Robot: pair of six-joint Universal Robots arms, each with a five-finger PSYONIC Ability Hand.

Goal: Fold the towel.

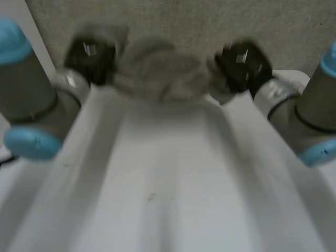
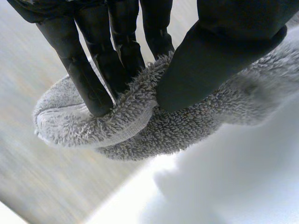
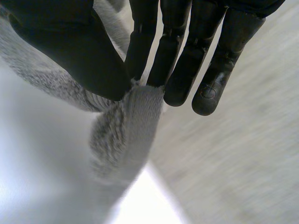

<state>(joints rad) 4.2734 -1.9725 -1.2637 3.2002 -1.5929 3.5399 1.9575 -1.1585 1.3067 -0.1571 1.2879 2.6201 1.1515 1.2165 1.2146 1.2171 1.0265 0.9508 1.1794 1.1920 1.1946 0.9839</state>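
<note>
A grey terry towel (image 1: 157, 71) hangs bunched between my two hands above the far end of the white table (image 1: 173, 189). My left hand (image 1: 92, 55) holds its left end. In the left wrist view the fingers (image 2: 93, 84) and thumb (image 2: 205, 70) pinch a hemmed corner of the towel (image 2: 140, 126). My right hand (image 1: 242, 63) holds the right end. In the right wrist view the thumb (image 3: 79, 56) and fingers (image 3: 159, 60) pinch the towel (image 3: 126, 126) at its edge, and the cloth hangs down from the pinch.
A beige wall (image 1: 210, 21) stands behind the table. My two arms (image 1: 31, 100) (image 1: 310, 110) reach forward along the table's sides.
</note>
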